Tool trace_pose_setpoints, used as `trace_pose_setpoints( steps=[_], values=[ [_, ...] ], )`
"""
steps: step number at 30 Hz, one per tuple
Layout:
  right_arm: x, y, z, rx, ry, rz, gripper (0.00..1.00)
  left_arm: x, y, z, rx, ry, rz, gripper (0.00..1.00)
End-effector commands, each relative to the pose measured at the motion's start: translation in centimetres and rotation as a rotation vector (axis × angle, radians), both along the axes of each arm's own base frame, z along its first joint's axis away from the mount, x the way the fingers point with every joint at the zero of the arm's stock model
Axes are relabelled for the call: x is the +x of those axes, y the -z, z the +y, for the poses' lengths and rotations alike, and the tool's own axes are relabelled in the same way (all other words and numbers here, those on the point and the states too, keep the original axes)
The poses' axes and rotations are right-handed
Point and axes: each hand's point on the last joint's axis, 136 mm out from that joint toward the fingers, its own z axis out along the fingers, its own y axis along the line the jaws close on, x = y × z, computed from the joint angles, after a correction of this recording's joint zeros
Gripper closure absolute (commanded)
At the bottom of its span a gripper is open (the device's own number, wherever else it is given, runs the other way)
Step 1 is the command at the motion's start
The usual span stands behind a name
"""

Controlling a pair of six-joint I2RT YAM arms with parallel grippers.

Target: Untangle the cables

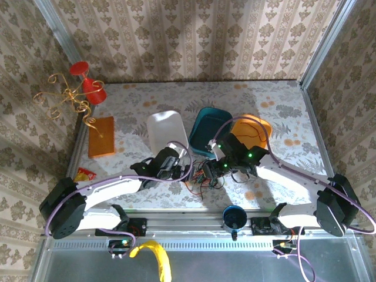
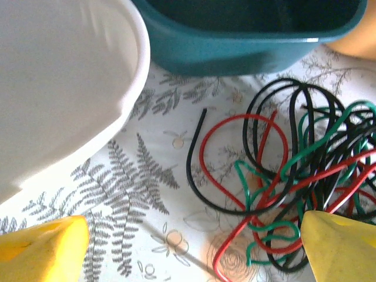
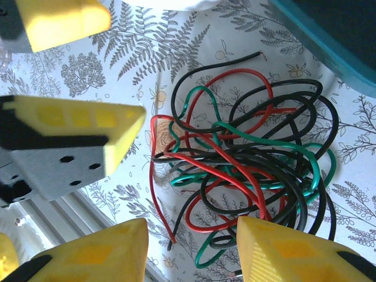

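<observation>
the cables (image 3: 247,158) are red, black and green. the table cover (image 2: 135,194) is white with grey ferns and flowers. the tub (image 2: 235,41) is teal.

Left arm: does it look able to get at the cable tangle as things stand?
Probably yes. The left gripper is open at the edge of the cables, with nothing between them; the white tub and teal bin stand off the path. The right gripper, open over the same tangle, may crowd it.
</observation>
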Motion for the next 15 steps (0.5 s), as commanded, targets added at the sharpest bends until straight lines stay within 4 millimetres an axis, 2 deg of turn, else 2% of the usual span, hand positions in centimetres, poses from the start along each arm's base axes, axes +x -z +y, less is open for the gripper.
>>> trace_pose_setpoints(
  steps=[1, 7, 15],
  values=[
    [-0.8, 1.6, 0.1, -0.018, -0.033, 0.042, 0.55, -1.8, 1.8, 1.5, 0.045, 0.005, 0.094, 0.07],
    [-1.1, 4.6, -0.9, -0.066, 0.008, 0.102, 0.56, -2.5, 3.0, 1.0, 0.054, 0.052, 0.128, 0.13],
    [-0.9, 5.7, -1.3, -0.049, 0.037, 0.135, 0.57, -2.4, 4.8, -0.7, 0.074, 0.124, 0.161, 0.23]
  ],
)
